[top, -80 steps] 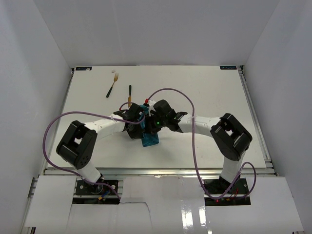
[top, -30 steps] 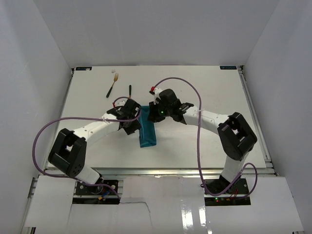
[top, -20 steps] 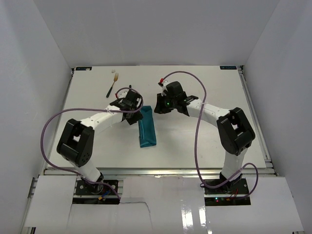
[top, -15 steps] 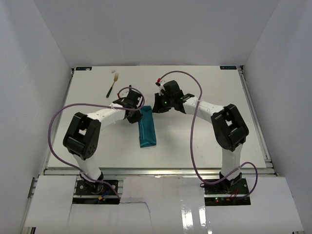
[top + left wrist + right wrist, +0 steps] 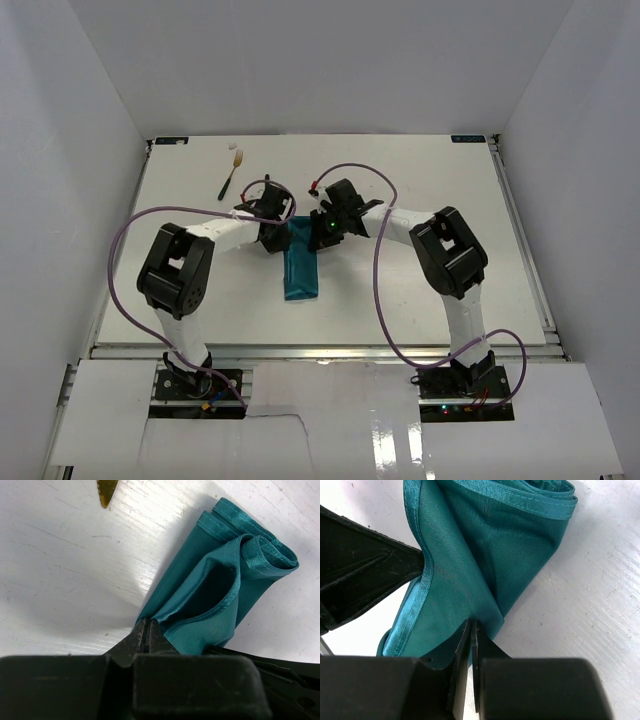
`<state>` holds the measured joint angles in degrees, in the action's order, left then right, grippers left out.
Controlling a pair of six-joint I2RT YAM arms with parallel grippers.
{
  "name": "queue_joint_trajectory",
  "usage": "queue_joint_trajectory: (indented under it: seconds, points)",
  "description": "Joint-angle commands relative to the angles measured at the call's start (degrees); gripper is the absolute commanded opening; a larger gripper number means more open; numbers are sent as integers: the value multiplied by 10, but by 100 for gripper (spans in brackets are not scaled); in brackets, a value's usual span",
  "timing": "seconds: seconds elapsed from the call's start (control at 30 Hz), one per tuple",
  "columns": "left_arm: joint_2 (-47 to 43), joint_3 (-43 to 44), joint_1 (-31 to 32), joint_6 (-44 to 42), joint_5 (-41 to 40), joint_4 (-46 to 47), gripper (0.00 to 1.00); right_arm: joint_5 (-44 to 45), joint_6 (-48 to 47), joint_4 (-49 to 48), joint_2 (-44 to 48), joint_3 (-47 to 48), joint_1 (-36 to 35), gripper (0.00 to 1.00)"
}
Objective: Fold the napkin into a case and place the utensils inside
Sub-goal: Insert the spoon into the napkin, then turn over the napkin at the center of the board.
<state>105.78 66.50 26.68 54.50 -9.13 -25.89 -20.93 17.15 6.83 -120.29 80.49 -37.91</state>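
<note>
Left tool [image 5: 146, 630] closed onto napkin [image 5: 215, 595], fork [image 5: 231, 175] overhead only

Overhead view from behind, facing down, wrist views close over the napkin [image 5: 302, 272] (all share it)

Even white overhead light floods the top view and washes the table [image 5: 440, 180] nearly blank. Short, soft shadows lie under the arms [image 5: 220, 232], and glare streaks the glossy strip [image 5: 390, 440] at the near edge. Up close the napkin [image 5: 220, 580] is sharp and its hems shine, with a soft grey shadow on the table to its left. The left gripper [image 5: 146, 632] and right gripper [image 5: 471, 630] fill their foregrounds as black, featureless, blurred masses.
</note>
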Motion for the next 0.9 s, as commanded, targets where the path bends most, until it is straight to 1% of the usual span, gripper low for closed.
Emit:
queue_joint_trajectory:
  seconds: [0.0, 0.07, 0.13, 0.2, 0.23, 0.27, 0.3, 0.33, 0.37, 0.4, 0.43, 0.47, 0.5, 0.53, 0.57, 0.6, 0.63, 0.67, 0.7, 0.73, 0.8, 0.87]
  points:
    - [-13, -20, -5, 8, -3, -37, 0, 0, -27, 27, -3, 27, -2, 10]
    - [-42, -24, -5, 11, 1, -39, 0, 10, -51, 46, -1, 53, -2, 10]
    - [-75, -22, -5, 10, 5, -40, 12, 6, -69, 70, 8, 77, -3, 14]
    - [-98, -16, -5, 9, -4, -44, 28, 9, -93, 83, 22, 85, -7, 18]
    - [-122, -13, -5, 8, -12, -46, 34, 17, -101, 84, 39, 85, -13, 20]
    - [-134, -12, -5, 3, -25, -47, 38, 18, -112, 87, 47, 86, -16, 23]
    - [-145, -11, -7, 2, -63, -49, 42, 23, -126, 96, 52, 90, -21, 28]
    - [-156, -9, -10, 2, -77, -66, 48, 50, -128, 104, 62, 92, -27, 29]
    - [-165, -6, -15, 5, -87, -77, 50, 59, -129, 124, 65, 96, -39, 31]
    - [-186, -5, -29, 12, -103, -87, 52, 69, -132, 134, 67, 99, -46, 36]
    - [-198, -10, -36, 17, -112, -100, 53, 103, -124, 142, 73, 99, -55, 37]
    - [-225, -29, -54, 25, -118, -103, 55, 119, -123, 153, 76, 95, -72, 43]
    - [-239, -42, -65, 31, -130, -108, 57, 137, -121, 159, 80, 94, -82, 45]
    - [-253, -53, -78, 37, -130, -115, 57, 185, -104, 164, 81, 95, -103, 46]
    - [-279, -78, -106, 40, -130, -117, 57, 200, -99, 178, 77, 104, -114, 47]
    - [-289, -88, -121, 44, -129, -120, 57, 240, -91, 189, 72, 113, -123, 48]
    - [-298, -107, -149, 46, -127, -122, 58, 255, -66, 214, 54, 124, -140, 49]
    - [-311, -113, -160, 51, -125, -122, 59, 265, -60, 229, 44, 152, -148, 50]
    - [-315, -117, -172, 53, -108, -123, 59, 294, -54, 243, 31, 168, -164, 50]
    - [-318, -120, -182, 53, -104, -121, 59, 307, -47, 255, 20, 182, -171, 50]
    - [-318, -123, -185, 54, -102, -121, 59, 327, -47, 291, -16, 229, -182, 51]
    - [-317, -124, -186, 55, -98, -121, 59, 342, -39, 310, -43, 252, -196, 51]
